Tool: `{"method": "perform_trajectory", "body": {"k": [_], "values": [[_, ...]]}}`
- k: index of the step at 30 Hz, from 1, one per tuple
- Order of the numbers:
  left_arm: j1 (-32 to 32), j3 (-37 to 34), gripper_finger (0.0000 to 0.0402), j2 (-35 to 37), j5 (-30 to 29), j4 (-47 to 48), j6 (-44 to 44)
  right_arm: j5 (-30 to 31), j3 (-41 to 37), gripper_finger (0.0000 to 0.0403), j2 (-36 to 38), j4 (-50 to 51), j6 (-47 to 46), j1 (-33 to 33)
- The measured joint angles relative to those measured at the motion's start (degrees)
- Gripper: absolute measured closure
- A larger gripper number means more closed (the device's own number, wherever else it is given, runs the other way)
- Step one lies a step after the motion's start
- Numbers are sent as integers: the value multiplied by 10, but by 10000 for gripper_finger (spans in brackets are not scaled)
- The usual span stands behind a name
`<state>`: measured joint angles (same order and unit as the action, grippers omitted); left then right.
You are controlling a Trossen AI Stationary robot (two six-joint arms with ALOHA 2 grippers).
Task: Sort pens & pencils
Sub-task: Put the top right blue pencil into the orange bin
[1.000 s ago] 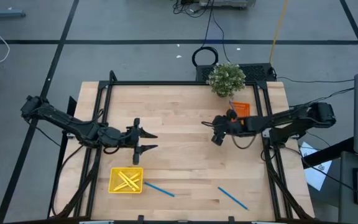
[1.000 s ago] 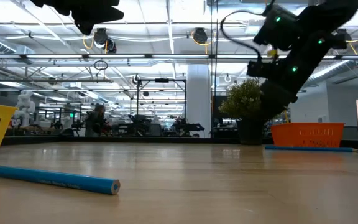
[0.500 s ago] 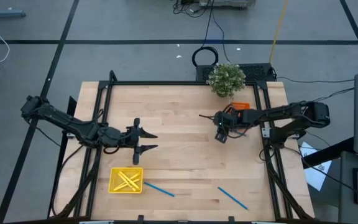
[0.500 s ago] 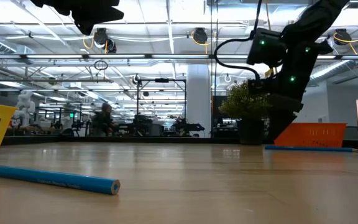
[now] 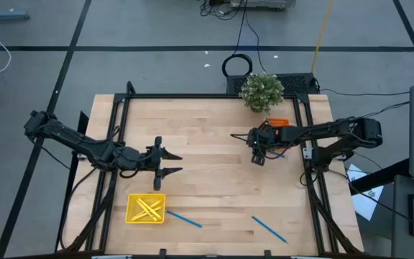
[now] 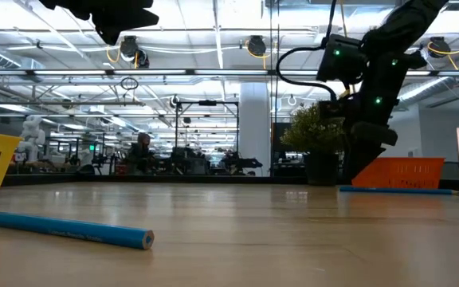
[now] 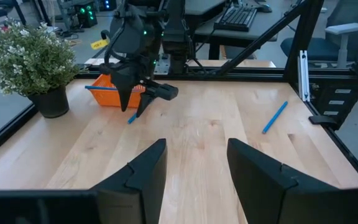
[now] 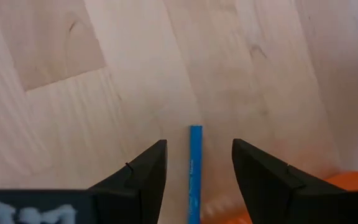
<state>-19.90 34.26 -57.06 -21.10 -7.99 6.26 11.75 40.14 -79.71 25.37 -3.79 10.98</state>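
high view: the right claw (image 5: 258, 155) points down over the table (image 5: 207, 137) just beside the orange tray (image 5: 279, 126), with the potted plant (image 5: 261, 91) behind it. a blue pencil (image 5: 281, 152) shows only as a short piece past the arm, so how it lies under the claw is hard to make out here. the left claw (image 5: 169, 163) waits over the left half of the table, its fingers parted and holding nothing. in front of it the yellow tray (image 5: 146, 208) holds crossed yellow pencils (image 5: 148, 209); their count is unclear. two more blue pencils (image 5: 185, 219) (image 5: 269, 229) lie loose on the table near the front edge.

low view: one blue pencil (image 6: 62, 229) lies close to the camera. the right arm blocks part of the orange tray (image 6: 401, 172), and its fingertips are hidden.

left wrist view: the right claw (image 7: 132, 107) stands with its tips at the end of a blue pencil (image 7: 131, 118) beside the orange tray (image 7: 107, 98).

right wrist view: the blue pencil (image 8: 195, 173) lies on the table in the gap between the parted fingers (image 8: 140, 177), not gripped; its near end is cut off.
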Motion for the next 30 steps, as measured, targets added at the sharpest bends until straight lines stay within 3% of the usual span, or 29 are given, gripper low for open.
{"method": "perform_trajectory", "body": {"k": [9, 16, 24, 30], "values": [[0, 0, 227, 0, 0, 0, 0, -5, 0, 232, 67, 26, -23, -58], [0, 0, 227, 0, 0, 0, 0, -17, 0, 249, 34, 35, -30, -61], [0, 0, 227, 0, 0, 0, 0, 20, 0, 306, -15, -19, 6, -41], [0, 0, 227, 0, 0, 0, 0, 46, 0, 390, -28, -18, -21, -21]]}}
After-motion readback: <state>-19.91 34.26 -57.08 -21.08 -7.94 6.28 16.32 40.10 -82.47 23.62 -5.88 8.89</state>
